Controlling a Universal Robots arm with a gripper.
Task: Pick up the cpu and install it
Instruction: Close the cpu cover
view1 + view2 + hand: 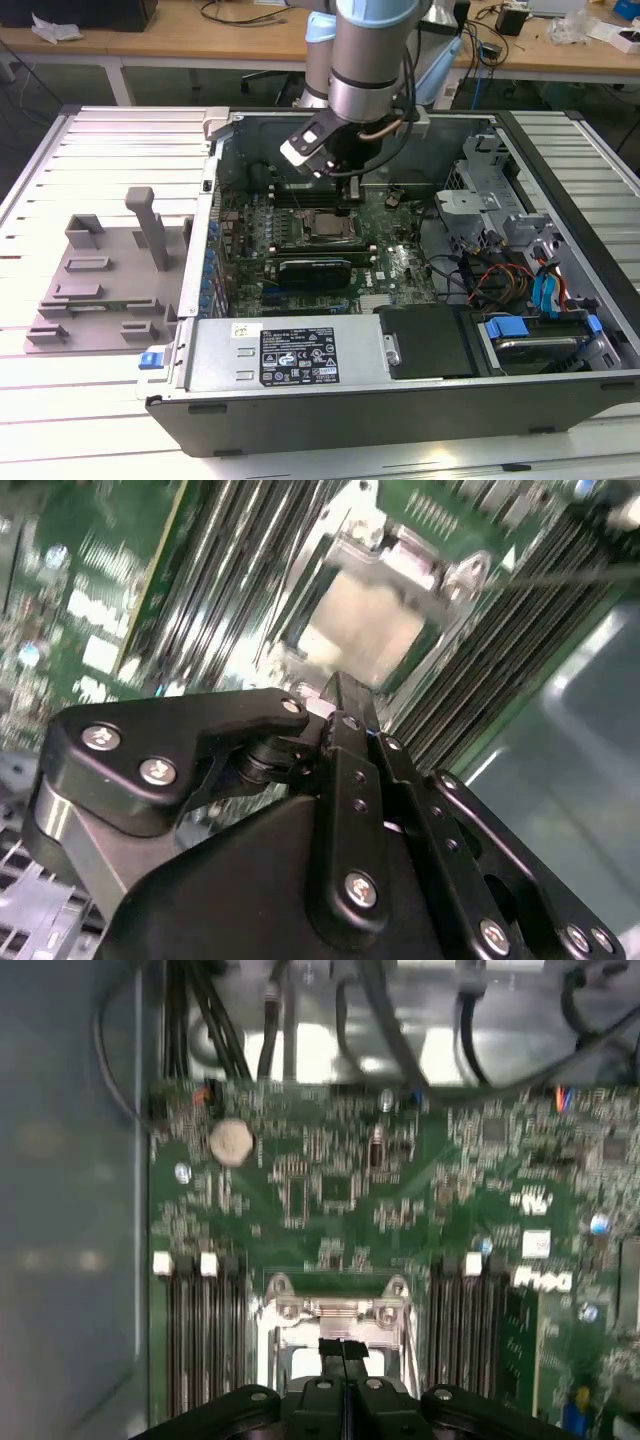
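Observation:
The cpu (326, 224) lies flat inside the motherboard socket (322, 240) in the open computer case, its silver-grey top facing up. In the second wrist view the cpu (372, 628) shows as a pale square framed by the metal socket bracket. My gripper (352, 192) hangs just above the socket's far edge, a little apart from the chip. Its black fingers (340, 692) are pressed together with nothing between them. In the first wrist view the fingertips (343, 1346) stand over the socket's metal frame (335, 1309) and hide part of the socket.
A grey plastic holder tray (100, 280) rests on the slatted table at the exterior view's left. Memory slots (205, 1330) flank the socket. Cables and drive cages (510, 270) fill the case at the exterior view's right. The silver-grey power supply (300, 355) lines the near edge.

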